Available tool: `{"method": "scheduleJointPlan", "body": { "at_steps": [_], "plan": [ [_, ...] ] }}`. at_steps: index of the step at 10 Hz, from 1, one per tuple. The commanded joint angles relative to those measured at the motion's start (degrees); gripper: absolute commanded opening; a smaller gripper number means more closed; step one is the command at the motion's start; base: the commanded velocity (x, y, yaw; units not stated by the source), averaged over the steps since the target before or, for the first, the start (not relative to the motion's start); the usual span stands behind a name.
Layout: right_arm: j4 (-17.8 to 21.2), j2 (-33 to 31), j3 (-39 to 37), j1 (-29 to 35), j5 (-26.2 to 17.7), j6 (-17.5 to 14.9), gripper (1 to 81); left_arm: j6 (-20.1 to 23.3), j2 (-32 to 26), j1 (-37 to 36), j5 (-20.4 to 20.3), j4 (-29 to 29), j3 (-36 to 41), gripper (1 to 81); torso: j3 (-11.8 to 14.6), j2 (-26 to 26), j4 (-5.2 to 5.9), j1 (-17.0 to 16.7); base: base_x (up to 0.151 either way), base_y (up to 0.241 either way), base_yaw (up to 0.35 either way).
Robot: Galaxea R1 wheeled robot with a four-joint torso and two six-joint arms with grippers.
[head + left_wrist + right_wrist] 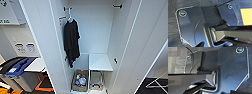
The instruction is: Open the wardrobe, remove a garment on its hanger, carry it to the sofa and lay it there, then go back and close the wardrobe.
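Observation:
The wardrobe (95, 27) stands open right in front of me in the head view, with its left door (42, 45) and right door (140, 45) swung wide. Its inside is white. A black T-shirt (71, 42) hangs on a white hanger (70, 19) from a dark peg high on the left inner wall. A second dark peg (117, 6) on the right wall is bare. In both wrist views the arm's dark plate hangs over grey carpet.
A white shelf (100, 62) sits low on the right inside the wardrobe, with a wire basket (96, 81) under it. A basket of small items (80, 80) sits beside that. A blue-lidded bin (18, 66) stands to the left. A white wire frame (157, 82) lies to the right.

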Motion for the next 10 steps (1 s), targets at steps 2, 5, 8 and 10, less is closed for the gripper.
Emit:
{"method": "scheduleJointPlan", "body": {
  "at_steps": [2, 5, 8, 10],
  "plan": [
    [0.2, 0.5, 0.3, 1.6, -3.1, -0.1, 81.1, 0.3, 0.0, -1.6, 2.0, -0.1, 0.1, 81.1, 0.0, 0.0, 0.00, 0.0, 0.000, 0.000, 0.000],
    [0.1, 0.5, 0.4, 1.6, -2.9, -0.1, 81.1, 0.3, -0.1, -1.3, 2.0, -0.1, 0.1, 81.1, 0.0, 0.0, 0.00, 0.0, 0.000, 0.000, 0.000],
    [0.1, 0.5, 0.3, 1.6, -2.8, -0.1, 81.1, 0.3, -0.2, -1.2, 2.0, -0.1, 0.1, 81.1, 0.0, 0.0, 0.00, 0.0, 0.021, 0.000, 0.000],
    [0.1, 0.5, 0.3, 1.6, -2.7, -0.1, 81.1, 0.3, -0.2, -1.1, 2.0, -0.1, 0.1, 81.1, 0.0, 0.0, 0.00, 0.0, 0.079, 0.000, 0.000]
  ]
}}
